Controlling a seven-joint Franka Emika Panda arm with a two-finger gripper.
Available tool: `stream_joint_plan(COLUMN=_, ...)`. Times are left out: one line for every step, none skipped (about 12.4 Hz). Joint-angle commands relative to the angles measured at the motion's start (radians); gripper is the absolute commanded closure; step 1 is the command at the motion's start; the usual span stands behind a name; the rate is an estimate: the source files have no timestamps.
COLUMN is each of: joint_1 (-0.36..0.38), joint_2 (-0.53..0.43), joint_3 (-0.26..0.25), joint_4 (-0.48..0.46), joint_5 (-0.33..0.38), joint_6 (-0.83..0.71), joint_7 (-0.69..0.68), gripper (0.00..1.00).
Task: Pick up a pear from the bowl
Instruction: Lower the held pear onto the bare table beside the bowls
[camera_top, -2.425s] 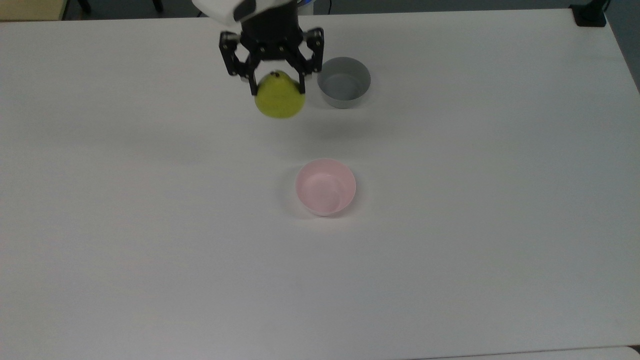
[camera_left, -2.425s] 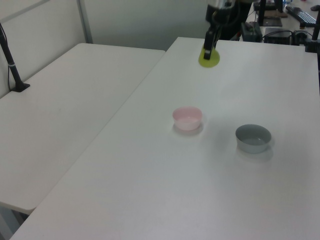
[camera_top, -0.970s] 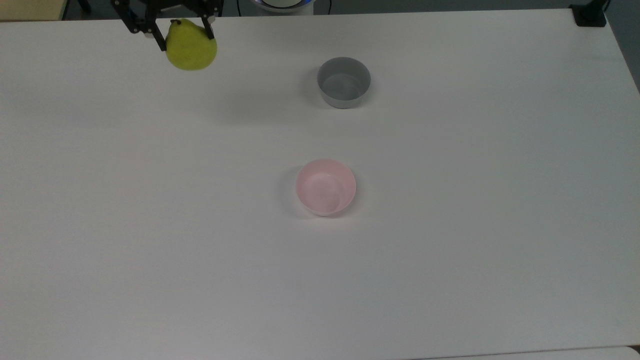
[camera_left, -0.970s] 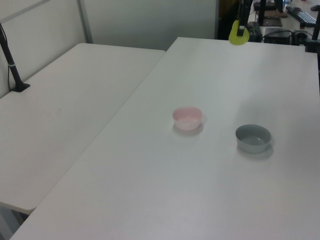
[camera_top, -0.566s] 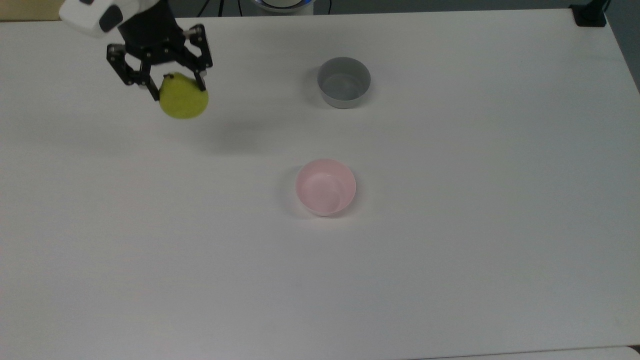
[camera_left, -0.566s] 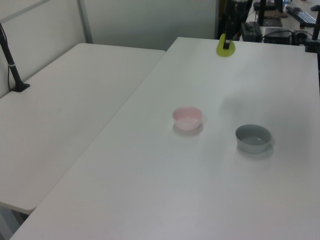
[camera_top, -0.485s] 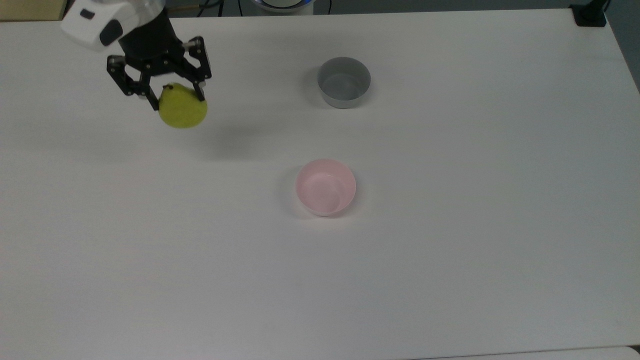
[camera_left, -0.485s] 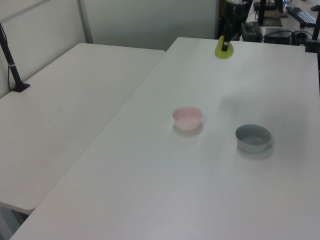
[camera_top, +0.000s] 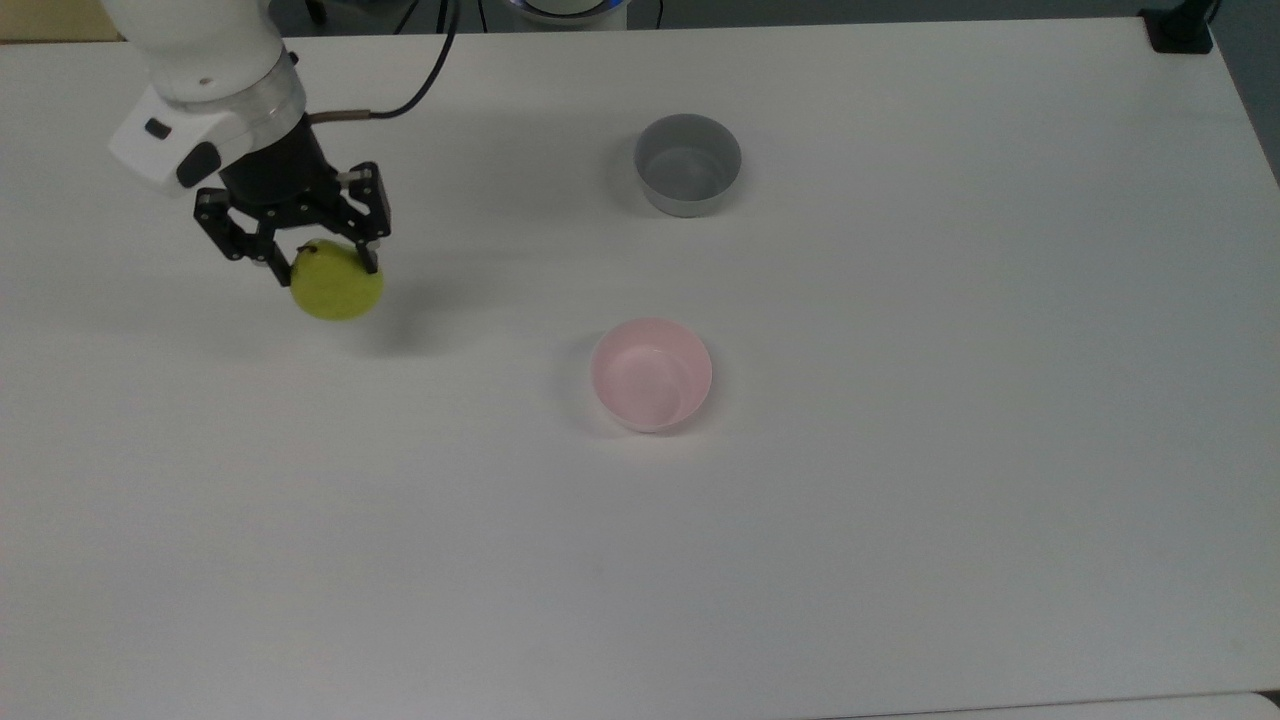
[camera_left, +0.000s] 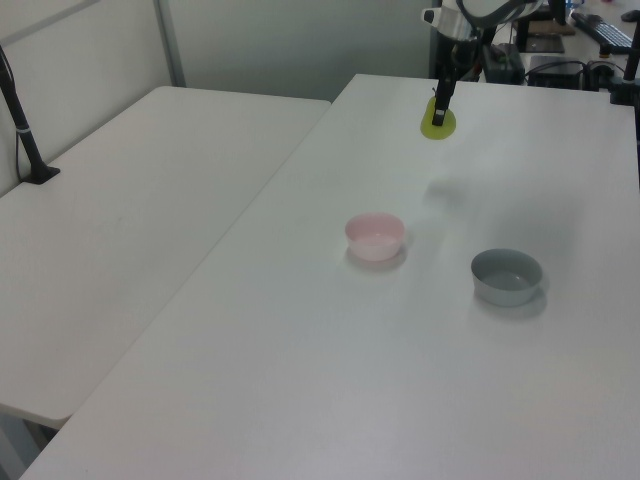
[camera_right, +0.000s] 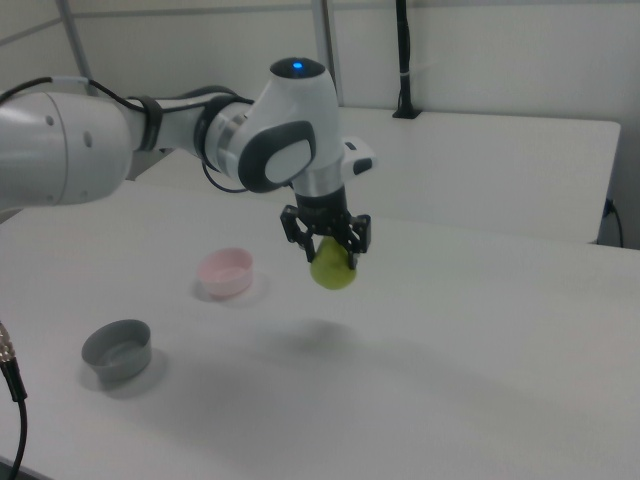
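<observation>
Grip: my gripper (camera_top: 324, 267) is closed on the pear (camera_top: 337, 283), one finger (camera_top: 278, 270) on each side of its rounded body, the narrow top up between them.
Pear: in the air, clear of the table (camera_top: 900, 500); its shadow lies on the surface beneath and a little aside in the right view. In the top view it sits toward the table's far left corner region, short of the left edge.
Pear, other views: in the left view it hangs (camera_left: 437, 121) near the table's far edge, under my gripper (camera_left: 438, 108); in the right view it hangs (camera_right: 333, 266) below my gripper (camera_right: 326, 248), tilted slightly.
Bowl: pink (camera_top: 651, 374), upright near the middle of the table, nothing in it, well apart from the pear. Seen also in the left view (camera_left: 375, 236) and the right view (camera_right: 226, 272).
Grey bowl: (camera_top: 687, 164) upright, nearer the far edge in the top view, apart from the pink bowl; also in the left view (camera_left: 507, 276) and the right view (camera_right: 117, 350).
Arm: my white arm (camera_right: 150, 135) comes in from the right view's left; a black cable (camera_top: 425, 70) trails off the wrist toward the far edge in the top view.
</observation>
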Motion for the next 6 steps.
stream_joint_plan(joint_1=-0.007, joint_2=0.057, joint_3=-0.011, joint_4=0.001, joint_5=-0.011, joint_6=0.096, joint_7=0.005, gripper=0.7)
stream_joint_plan(joint_1=-0.011, joint_2=0.071, joint_3=-0.013, joint_4=0.001, joint_5=-0.011, joint_6=0.124, joint_7=0.005, gripper=0.7)
stream_joint_plan(joint_1=-0.011, joint_2=0.08, joint_3=-0.013, joint_4=-0.002, joint_5=-0.011, joint_6=0.133, joint_7=0.003, gripper=0.7)
stream_joint_plan(joint_1=-0.011, joint_2=0.114, joint_3=-0.014, joint_4=-0.003, joint_5=-0.013, joint_6=0.162, joint_7=0.003, gripper=0.7)
stream_joint_plan(joint_1=-0.011, joint_2=0.128, joint_3=-0.014, joint_4=-0.005, joint_5=-0.013, joint_6=0.187, joint_7=0.003, gripper=0.7)
stream_joint_plan(joint_1=-0.011, joint_2=0.145, joint_3=-0.014, joint_4=-0.005, joint_5=-0.014, joint_6=0.205, joint_7=0.003, gripper=0.7)
